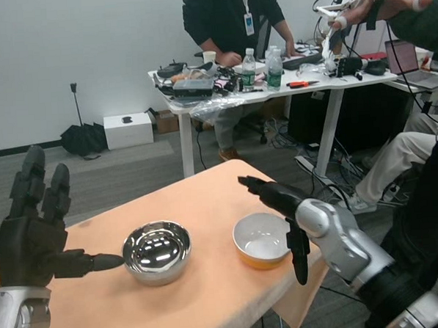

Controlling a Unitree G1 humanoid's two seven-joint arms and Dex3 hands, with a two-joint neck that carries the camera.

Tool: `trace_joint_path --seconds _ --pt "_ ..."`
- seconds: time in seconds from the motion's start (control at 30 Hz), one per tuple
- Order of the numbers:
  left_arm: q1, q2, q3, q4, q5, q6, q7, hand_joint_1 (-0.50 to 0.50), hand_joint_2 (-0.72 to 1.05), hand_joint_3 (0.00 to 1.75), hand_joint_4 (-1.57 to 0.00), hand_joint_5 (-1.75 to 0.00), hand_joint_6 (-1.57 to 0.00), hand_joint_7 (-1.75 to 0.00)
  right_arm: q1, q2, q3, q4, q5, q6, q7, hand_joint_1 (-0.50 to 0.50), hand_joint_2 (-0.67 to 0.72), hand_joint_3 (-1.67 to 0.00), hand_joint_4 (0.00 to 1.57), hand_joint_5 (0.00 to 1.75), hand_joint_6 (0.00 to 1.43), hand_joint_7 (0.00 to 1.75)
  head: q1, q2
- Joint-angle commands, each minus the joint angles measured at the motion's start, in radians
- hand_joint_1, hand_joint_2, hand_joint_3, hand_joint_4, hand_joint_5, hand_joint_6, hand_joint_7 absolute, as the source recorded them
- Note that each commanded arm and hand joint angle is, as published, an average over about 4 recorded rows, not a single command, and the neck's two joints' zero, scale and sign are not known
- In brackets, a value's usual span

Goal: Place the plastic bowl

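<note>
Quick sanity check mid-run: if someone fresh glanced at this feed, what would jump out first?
Probably the shiny metal bowl at the middle of the peach tabletop, with the orange plastic bowl sitting free just to its right. Next, the raised, spread left hand at the left edge, and the right hand, fingers apart, beside the plastic bowl.

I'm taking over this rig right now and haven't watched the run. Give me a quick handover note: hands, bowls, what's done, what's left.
Left hand: open, raised upright at the table's left edge, one fingertip reaching toward the steel bowl; whether it touches is unclear.
Right hand: open, fingers spread, just right of the plastic bowl, holding nothing.
Plastic bowl: white inside, orange outside, upright on the table near its right edge, beside the steel bowl, not touching it.
Done: the plastic bowl looks placed and released.
Left: draw the right hand clear without nudging the bowl.
</note>
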Motion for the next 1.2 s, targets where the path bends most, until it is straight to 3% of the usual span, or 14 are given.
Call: trace_joint_path --seconds 0.03,0.13,0.2,0.3,0.43,0.5,0.77,1.2 --pt "-0.003 0.008 0.002 0.0 -0.004 0.0 -0.001 -0.5 0.07 0.09 0.0 0.0 0.0 0.0 0.045 0.023 -0.103 0.048 0.262 -0.214 -0.15 -0.42 0.6 0.0 0.0 0.0 0.0 0.0 0.0 0.0" --pt "-0.003 0.008 0.002 0.0 -0.004 0.001 -0.001 -0.5 0.07 0.09 0.0 0.0 0.0 0.0 0.055 0.023 -0.119 0.181 0.568 -0.499 -0.274 -0.42 0.55 0.0 0.0 0.0 0.0 0.0 0.0 0.001" --pt "-0.003 0.008 0.002 0.0 -0.005 0.001 -0.002 -0.5 0.07 0.09 0.0 0.0 0.0 0.0 0.055 0.021 -0.107 0.244 0.668 -0.65 -0.32 -0.42 0.53 0.0 0.0 0.0 0.0 0.0 0.001 0.003" --pt "-0.003 0.008 0.001 0.0 -0.005 0.001 -0.003 -0.5 0.07 0.02 0.0 0.0 0.0 0.0 0.055 0.023 -0.114 0.263 0.703 -0.745 -0.351 -0.42 0.53 0.0 0.0 0.0 0.0 0.0 0.0 0.002" --pt "-0.003 0.008 0.0 0.002 -0.004 0.001 -0.003 -0.5 0.07 0.02 0.0 0.0 0.0 0.0 0.055 0.024 -0.117 0.284 0.753 -0.922 -0.462 -0.46 0.6 0.0 0.0 0.0 0.0 0.0 -0.006 -0.001" --pt "-0.005 0.008 0.0 0.005 -0.004 0.001 -0.004 -0.5 0.07 0.04 0.0 0.0 0.0 0.0 0.055 0.019 -0.107 0.299 0.767 -0.971 -0.495 -0.46 0.6 0.0 0.0 0.0 0.0 0.0 -0.007 -0.001" --pt "-0.006 0.008 -0.005 0.006 -0.004 0.001 -0.009 -0.5 0.07 0.09 0.0 0.0 0.0 0.0 0.053 0.016 -0.066 0.349 0.835 -1.045 -0.548 -0.46 0.6 0.0 0.0 0.0 0.0 0.0 0.001 0.004" --pt "-0.007 0.009 -0.004 0.005 -0.005 0.001 -0.009 -0.5 0.07 0.07 0.0 0.0 0.0 0.0 0.054 0.019 -0.058 0.355 0.836 -1.049 -0.551 -0.46 0.6 0.0 0.0 0.0 0.0 0.0 -0.004 0.012"
